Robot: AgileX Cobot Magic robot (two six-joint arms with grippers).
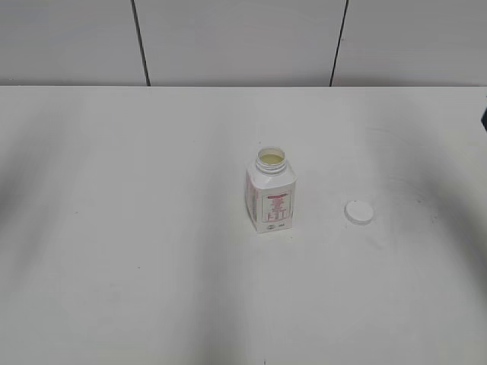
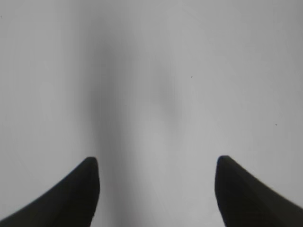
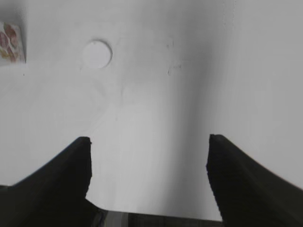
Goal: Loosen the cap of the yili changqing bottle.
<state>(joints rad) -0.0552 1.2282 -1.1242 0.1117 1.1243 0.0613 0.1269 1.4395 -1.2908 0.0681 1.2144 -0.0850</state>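
The yili changqing bottle point(image 1: 271, 195) stands upright in the middle of the white table, its neck open with pale liquid showing inside. The round white cap point(image 1: 358, 212) lies flat on the table to the bottle's right, apart from it. In the right wrist view the cap point(image 3: 97, 53) lies far ahead at upper left, and a corner of the bottle point(image 3: 11, 41) shows at the left edge. My right gripper point(image 3: 148, 142) is open and empty. My left gripper point(image 2: 157, 163) is open and empty over bare table. Neither gripper shows in the exterior view.
The white table point(image 1: 114, 228) reaches back to a grey panelled wall point(image 1: 228, 38). A dark bit of the right arm shows at the exterior view's right edge point(image 1: 484, 118). Soft arm shadows fall across the table.
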